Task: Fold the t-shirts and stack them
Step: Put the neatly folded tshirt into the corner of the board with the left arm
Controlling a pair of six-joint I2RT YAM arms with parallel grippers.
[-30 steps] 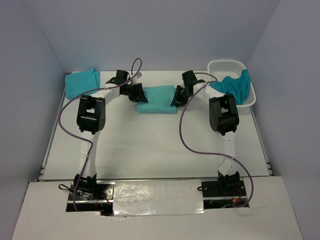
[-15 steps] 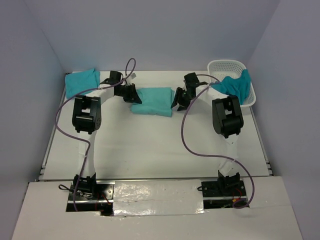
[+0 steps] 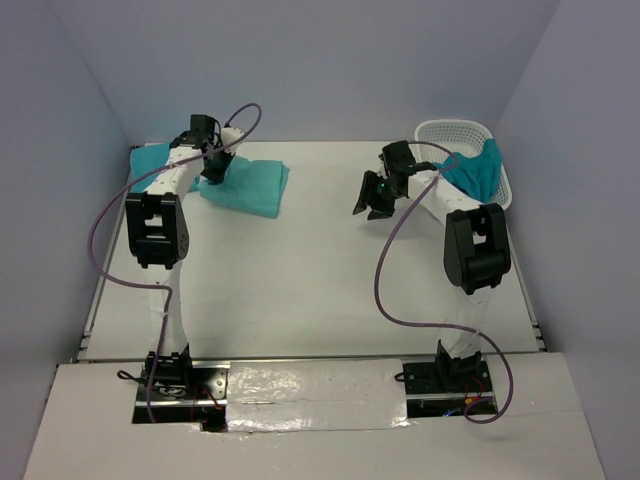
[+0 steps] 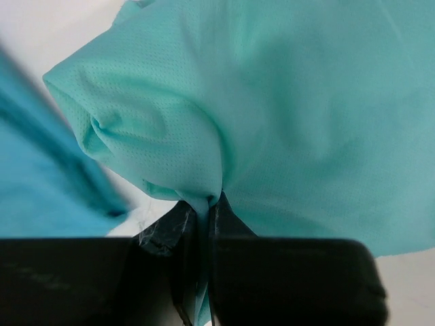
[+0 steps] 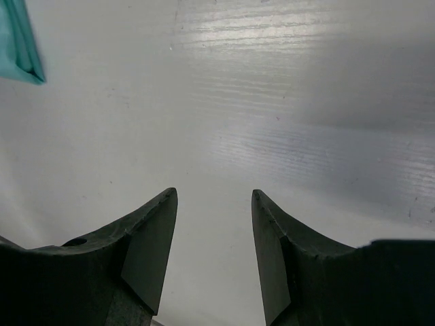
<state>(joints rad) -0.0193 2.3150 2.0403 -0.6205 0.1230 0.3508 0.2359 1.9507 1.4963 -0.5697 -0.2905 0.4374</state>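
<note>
A folded light-teal t-shirt (image 3: 248,187) lies at the back left of the table, its left edge over a darker teal folded shirt (image 3: 148,163) in the back left corner. My left gripper (image 3: 211,170) is shut on the light shirt's edge; in the left wrist view the cloth (image 4: 272,115) is pinched between the closed fingers (image 4: 224,224). My right gripper (image 3: 372,196) is open and empty over bare table right of centre; its fingers (image 5: 153,238) frame white surface. Another teal shirt (image 3: 476,168) hangs in the white basket (image 3: 448,133).
The basket stands at the back right corner. Purple cables loop from both arms over the table. Walls close in the left, back and right sides. A corner of the light shirt (image 5: 17,47) shows at the right wrist view's top left.
My left gripper has dragged the folded light-teal shirt from the table's back centre leftwards to the darker shirt. My right gripper has let go of it, opened and drawn back to the right.
</note>
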